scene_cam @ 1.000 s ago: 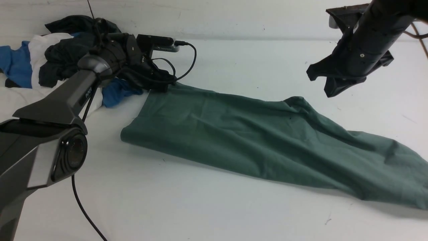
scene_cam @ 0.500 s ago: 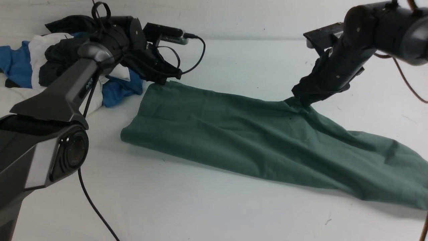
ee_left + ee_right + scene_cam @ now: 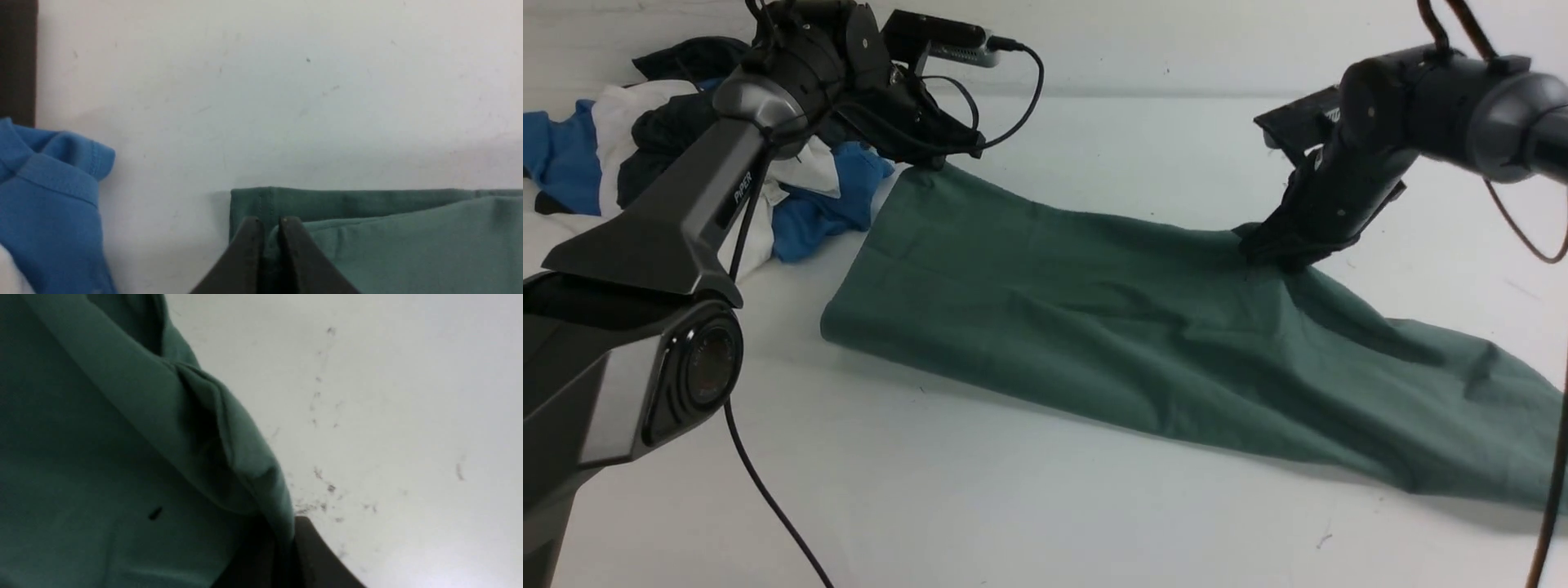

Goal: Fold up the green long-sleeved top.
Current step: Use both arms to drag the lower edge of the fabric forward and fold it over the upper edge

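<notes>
The green long-sleeved top [image 3: 1094, 327] lies as a long band across the white counter [image 3: 1013, 506], running from far left to near right. The left pincer [image 3: 267, 222] pinches its far-left hemmed corner. The right pincer [image 3: 1267, 251] is pressed together on a bunched fold at the top's far edge. A heap of garments [image 3: 629, 155], blue, white and dark, sits just beside the left corner.

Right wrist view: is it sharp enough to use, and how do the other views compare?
Right wrist view: the green top is dim and soft close to the lens, the right gripper a dark blur; table specks are readable. Left wrist view: evenly lit, hem stitching crisp, left gripper slightly soft. Front view: flat light, soft shadow along the top's near edge.
</notes>
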